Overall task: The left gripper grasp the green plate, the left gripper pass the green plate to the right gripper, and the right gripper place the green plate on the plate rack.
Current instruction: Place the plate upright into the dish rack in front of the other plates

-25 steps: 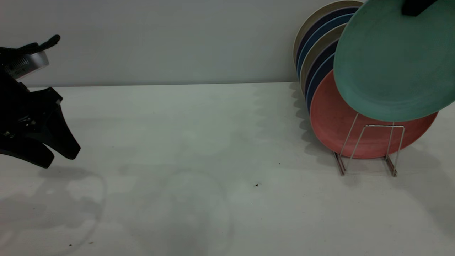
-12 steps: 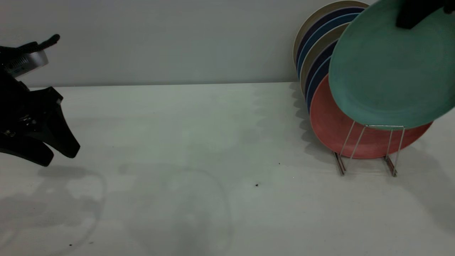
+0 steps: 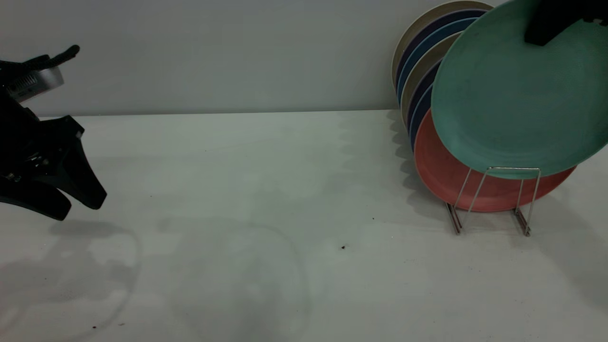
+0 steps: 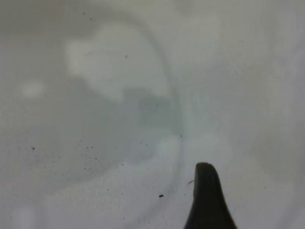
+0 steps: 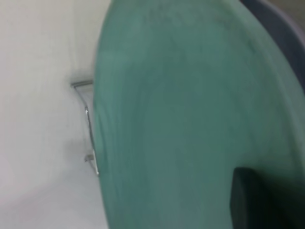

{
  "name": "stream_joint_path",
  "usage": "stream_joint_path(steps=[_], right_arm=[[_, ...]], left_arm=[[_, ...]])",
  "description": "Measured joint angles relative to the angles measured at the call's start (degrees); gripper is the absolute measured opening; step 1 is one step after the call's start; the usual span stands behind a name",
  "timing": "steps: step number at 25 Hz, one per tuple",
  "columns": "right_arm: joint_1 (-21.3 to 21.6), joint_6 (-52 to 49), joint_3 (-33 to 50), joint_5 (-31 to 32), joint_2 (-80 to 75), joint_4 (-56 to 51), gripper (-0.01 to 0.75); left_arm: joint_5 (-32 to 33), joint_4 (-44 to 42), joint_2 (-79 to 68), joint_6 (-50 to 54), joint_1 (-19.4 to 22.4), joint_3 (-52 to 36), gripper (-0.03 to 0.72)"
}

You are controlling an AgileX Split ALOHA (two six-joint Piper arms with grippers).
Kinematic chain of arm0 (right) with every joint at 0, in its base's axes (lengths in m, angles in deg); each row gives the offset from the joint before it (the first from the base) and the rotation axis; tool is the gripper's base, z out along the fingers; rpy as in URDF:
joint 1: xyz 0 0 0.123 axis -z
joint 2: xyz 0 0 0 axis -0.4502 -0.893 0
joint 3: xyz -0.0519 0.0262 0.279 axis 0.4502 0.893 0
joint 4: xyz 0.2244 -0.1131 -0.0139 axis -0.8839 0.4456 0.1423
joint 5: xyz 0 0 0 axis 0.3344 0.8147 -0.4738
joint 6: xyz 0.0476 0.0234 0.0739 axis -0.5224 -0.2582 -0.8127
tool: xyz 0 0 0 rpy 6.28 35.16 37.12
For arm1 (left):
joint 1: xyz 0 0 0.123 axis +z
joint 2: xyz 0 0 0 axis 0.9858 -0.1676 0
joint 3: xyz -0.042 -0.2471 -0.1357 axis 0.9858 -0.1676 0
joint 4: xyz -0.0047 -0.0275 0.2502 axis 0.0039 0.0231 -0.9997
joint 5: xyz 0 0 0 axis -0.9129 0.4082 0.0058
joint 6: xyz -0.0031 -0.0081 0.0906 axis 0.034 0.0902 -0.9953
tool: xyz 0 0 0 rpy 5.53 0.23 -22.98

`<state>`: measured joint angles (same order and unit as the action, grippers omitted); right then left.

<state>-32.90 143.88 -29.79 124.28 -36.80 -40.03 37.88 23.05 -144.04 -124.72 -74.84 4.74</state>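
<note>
Plate held in the air over the rack, left arm idle at the table's edge.

Right gripper [image 3: 551,21] reaches in from the upper right corner and is clamped on the upper rim of the green plate [image 3: 517,95], which hangs tilted in front of the salmon-pink plate [image 3: 444,183], its lower edge level with the top of the front wire loop of the plate rack [image 3: 494,199]. Left gripper [image 3: 78,209] hovers low over the white table [image 3: 285,190], its 2 pointed jaws wide apart and holding nothing. I count 1 green plate, 1 salmon-pink plate and about 6 blue and beige plates [image 3: 418,61] behind. Both the exterior view and the right wrist view show the dark finger [image 5: 257,200] pressed on the plate's face.
</note>
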Motion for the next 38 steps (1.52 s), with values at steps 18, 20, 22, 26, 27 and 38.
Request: stream_joint_path(steps=[18, 20, 22, 26, 27, 38], right_arm=[[0.0, -2.6, 0.0, 7.4, 0.0, -5.6, 0.264], [0.0, -4.4, 0.0, 8.9, 0.0, -5.6, 0.264], [0.0, -7.7, 0.0, 10.3, 0.0, -5.8, 0.264], [0.0, -24.6, 0.0, 12.1, 0.0, -7.5, 0.264], [0.0, -30.4, 0.0, 12.2, 0.0, -7.6, 0.265], [0.0, -65.3, 0.0, 21.5, 0.3, -0.6, 0.265]], left_arm=[[-0.6, 1.1, 0.0, 0.0, 0.0, 0.0, 0.530], [-0.7, 1.2, 0.0, 0.0, 0.0, 0.0, 0.530], [-0.8, 1.2, 0.0, 0.0, 0.0, 0.0, 0.530], [-1.8, 0.5, 0.0, 0.9, 0.0, 0.0, 0.530], [-2.0, -0.2, 0.0, 1.3, 0.0, 0.0, 0.530], [8.9, -34.0, 2.0, 28.6, 0.0, 7.4, 0.530]])
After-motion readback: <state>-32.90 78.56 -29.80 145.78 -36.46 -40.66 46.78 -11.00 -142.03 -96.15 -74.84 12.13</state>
